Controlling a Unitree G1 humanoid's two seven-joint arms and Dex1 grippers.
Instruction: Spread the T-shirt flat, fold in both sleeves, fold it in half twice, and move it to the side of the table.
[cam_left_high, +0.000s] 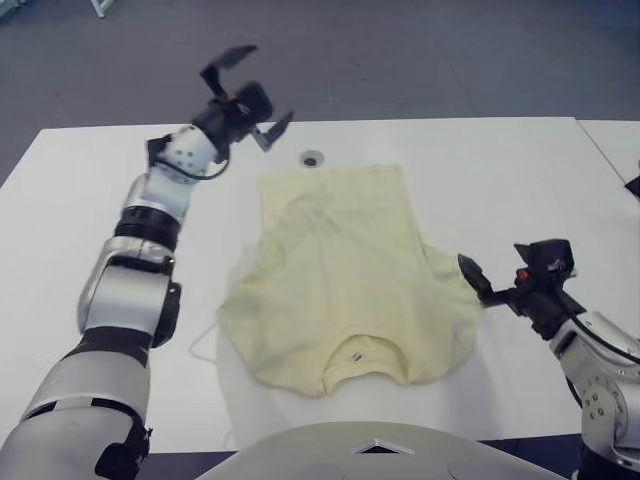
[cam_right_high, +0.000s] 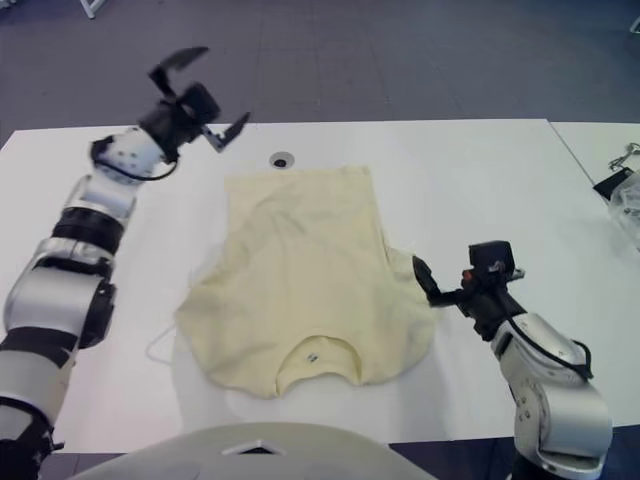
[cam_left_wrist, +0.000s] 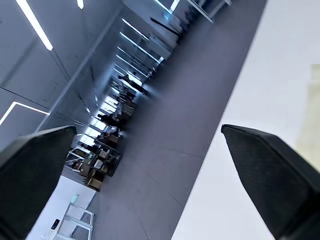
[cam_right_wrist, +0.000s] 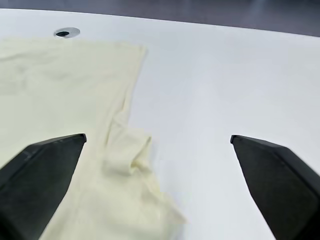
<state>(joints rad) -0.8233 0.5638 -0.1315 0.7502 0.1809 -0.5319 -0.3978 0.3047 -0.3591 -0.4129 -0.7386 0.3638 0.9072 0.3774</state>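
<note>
Through the head camera we see a pale yellow T-shirt (cam_left_high: 340, 270) of soft, lightly creased knit. It lies on a smooth white table (cam_left_high: 500, 170), collar towards us, its straight hem farthest away. The near end swells into rounded, rumpled lobes. A small round metal grommet (cam_left_high: 313, 158) sits just beyond the hem.

The left arm stretches forward and upward. The left gripper (cam_left_high: 271, 81) is raised beyond the T-shirt's far left corner, its fingers spread wide and empty. The right arm is bent low. The right gripper (cam_left_high: 490, 262) is just beside the T-shirt's right lobe, pointing at it, fingers apart.

At the left wrist we see two black tapered fingers (cam_left_wrist: 270, 180) gaping over grey floor and the table's edge.

At the right wrist, two black wedge-shaped fingers (cam_right_wrist: 40, 170) stand wide apart. The T-shirt's crumpled right edge lies between them, unheld.
</note>
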